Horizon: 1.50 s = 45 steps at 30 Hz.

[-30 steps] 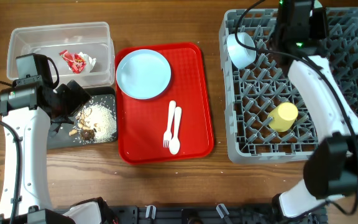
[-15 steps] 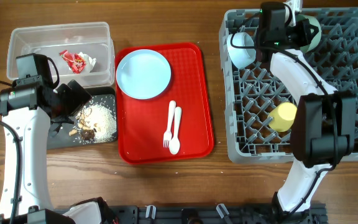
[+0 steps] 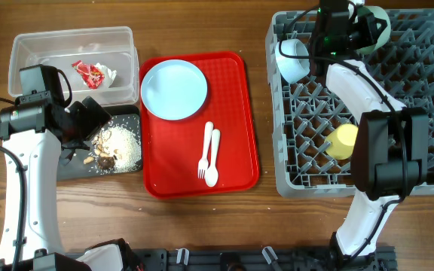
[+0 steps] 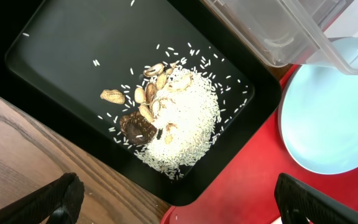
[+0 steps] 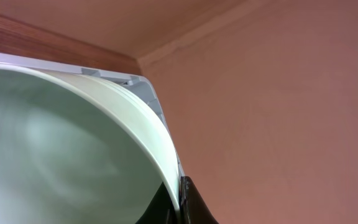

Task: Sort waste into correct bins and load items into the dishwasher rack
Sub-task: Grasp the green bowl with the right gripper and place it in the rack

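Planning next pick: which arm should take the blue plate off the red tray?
Left. The left gripper hangs open over the black tray beside the plate; the right gripper holds the green bowl at the rack.

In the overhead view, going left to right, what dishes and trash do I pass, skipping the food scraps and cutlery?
In order: crumpled wrapper → pale blue plate → pale blue bowl → yellow cup → pale green bowl.

Moved: pale green bowl (image 3: 380, 28), lower at rack's (image 3: 428, 83) far edge.
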### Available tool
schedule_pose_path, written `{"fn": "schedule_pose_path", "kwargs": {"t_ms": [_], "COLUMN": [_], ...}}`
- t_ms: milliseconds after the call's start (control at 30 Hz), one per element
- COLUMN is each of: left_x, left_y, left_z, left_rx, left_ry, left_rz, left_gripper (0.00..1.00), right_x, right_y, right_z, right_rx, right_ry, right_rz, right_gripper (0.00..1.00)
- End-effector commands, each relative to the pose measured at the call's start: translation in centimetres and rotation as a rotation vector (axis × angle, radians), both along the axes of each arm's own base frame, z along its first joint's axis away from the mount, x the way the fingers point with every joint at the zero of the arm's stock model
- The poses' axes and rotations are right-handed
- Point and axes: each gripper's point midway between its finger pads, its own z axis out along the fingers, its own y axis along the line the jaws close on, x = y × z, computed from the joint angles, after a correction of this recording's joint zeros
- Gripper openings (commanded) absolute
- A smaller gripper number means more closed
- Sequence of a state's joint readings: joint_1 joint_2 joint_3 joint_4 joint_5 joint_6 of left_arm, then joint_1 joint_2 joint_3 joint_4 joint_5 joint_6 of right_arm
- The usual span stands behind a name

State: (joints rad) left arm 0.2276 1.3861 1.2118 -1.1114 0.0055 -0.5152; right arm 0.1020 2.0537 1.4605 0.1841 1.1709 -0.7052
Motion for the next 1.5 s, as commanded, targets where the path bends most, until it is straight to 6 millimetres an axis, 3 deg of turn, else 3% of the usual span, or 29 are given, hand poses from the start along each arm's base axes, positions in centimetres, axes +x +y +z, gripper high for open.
{"fn": "schedule_pose_path", "kwargs": {"t_ms": [0, 200, 433, 467, 600, 667, 833, 1000, 1067, 1167, 1233, 1300, 1400, 1467], "left_x": [0.0, 0.0, 0.0, 0.0, 0.0, 0.0, 0.0, 0.0, 0.0, 0.0, 0.0, 0.0, 0.0, 0.0], "left_y": [0.0, 0.0, 0.0, 0.0, 0.0, 0.0, 0.0, 0.0, 0.0, 0.0, 0.0, 0.0, 0.0, 0.0], "left_z": [0.4, 0.4, 0.4, 0.4, 0.4, 0.4, 0.4, 0.4, 0.4, 0.4, 0.4, 0.4, 0.4, 0.4], "left_rx": [-0.006, -0.006, -0.006, -0.006, -0.006, -0.006, -0.006, -0.006, -0.006, -0.006, -0.006, -0.006, -0.006, -0.006], "left_ry": [-0.018, -0.017, -0.017, -0.017, -0.017, -0.017, -0.017, -0.017, -0.017, -0.017, -0.017, -0.017, -0.017, -0.017], "left_rz": [0.020, 0.019, 0.019, 0.019, 0.019, 0.019, 0.019, 0.019, 0.019, 0.019, 0.019, 0.019, 0.019, 0.019], "left_gripper": [1.00, 1.00, 1.00, 1.00, 1.00, 1.00, 1.00, 1.00, 1.00, 1.00, 1.00, 1.00, 1.00, 1.00], "right_x": [0.6, 0.7, -1.0, -0.8, 0.0, 0.2, -1.0, -0.8, -0.8, -1.4, -2.5, -3.2, -4.9, -7.3], "right_y": [0.9, 3.8, 4.2, 4.1, 2.3, 2.4, 2.5, 5.3, 6.4, 8.0, 9.4, 10.9, 12.5, 16.7], "right_z": [-0.7, -2.1, -5.3, -4.8, 0.8, 1.2, -3.5, -4.3, -4.6, -6.8, -8.4, -7.1, -2.2, -0.5], "right_rx": [0.004, 0.001, 0.048, 0.029, -0.111, -0.125, -0.028, 0.021, 0.043, 0.163, 0.406, 0.590, 0.703, 0.932], "right_ry": [0.011, 0.073, 0.093, 0.093, 0.012, 0.018, 0.083, 0.041, 0.016, 0.048, 0.048, 0.030, 0.005, 0.083], "right_rz": [0.030, 0.087, 0.059, 0.058, 0.004, 0.012, 0.002, 0.051, 0.066, 0.124, 0.169, 0.226, 0.330, 0.507], "right_gripper": [0.04, 0.04, 0.04, 0.04, 0.04, 0.04, 0.04, 0.05, 0.25, 0.26, 0.33, 0.38, 0.48, 0.50]}}
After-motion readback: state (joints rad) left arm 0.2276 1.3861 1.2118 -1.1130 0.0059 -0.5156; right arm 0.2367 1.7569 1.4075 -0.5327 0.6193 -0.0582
